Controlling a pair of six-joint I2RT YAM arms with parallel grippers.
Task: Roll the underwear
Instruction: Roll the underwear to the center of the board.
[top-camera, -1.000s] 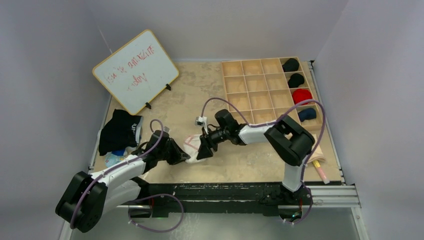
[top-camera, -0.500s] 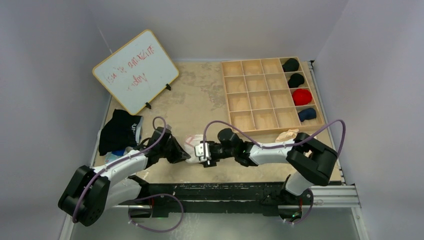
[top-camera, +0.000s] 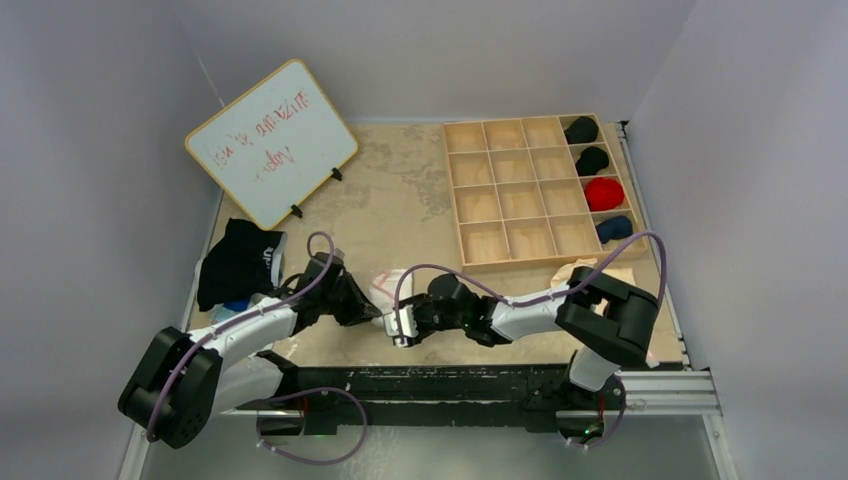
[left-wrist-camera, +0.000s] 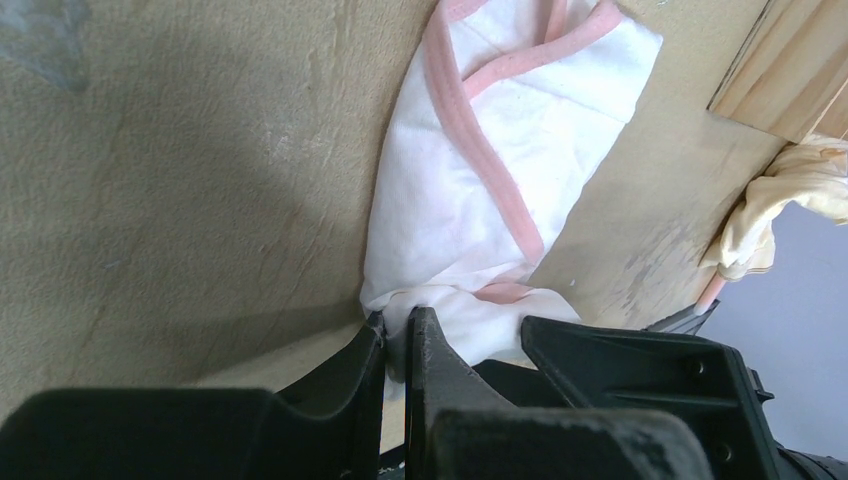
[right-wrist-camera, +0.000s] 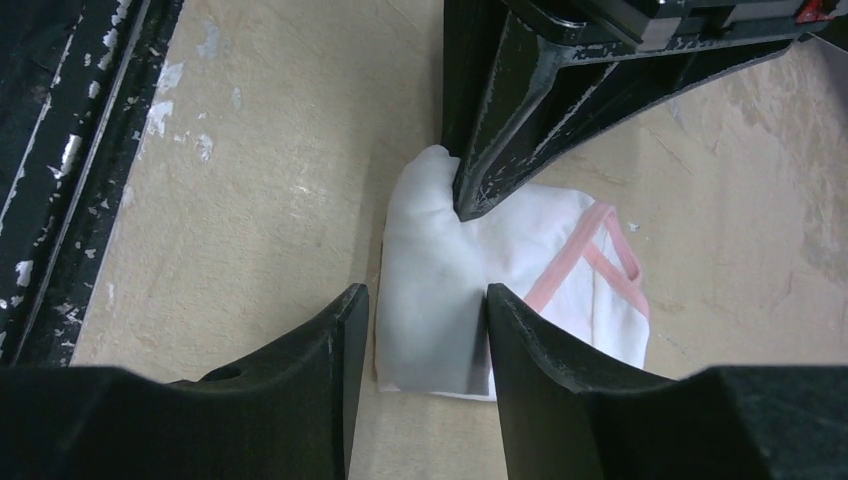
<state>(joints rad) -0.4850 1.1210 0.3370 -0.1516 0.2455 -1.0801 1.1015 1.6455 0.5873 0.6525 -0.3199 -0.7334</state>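
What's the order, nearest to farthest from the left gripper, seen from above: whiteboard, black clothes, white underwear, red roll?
1. white underwear, pinched in the left gripper.
2. black clothes, heaped at the left edge.
3. whiteboard, propped at back left.
4. red roll, in the tray at back right.

Clock from underwear (top-camera: 384, 287), top view. 12: bare table (top-camera: 395, 205), open lane. 1-2: wooden tray (top-camera: 446, 180) blocks. 10-11: whiteboard (top-camera: 270, 142). 9: dark clothes pile (top-camera: 236, 262). 6-7: left gripper (left-wrist-camera: 397, 335) and right gripper (right-wrist-camera: 428, 300) crowd the near end. 3: cream cloth (top-camera: 577, 270).
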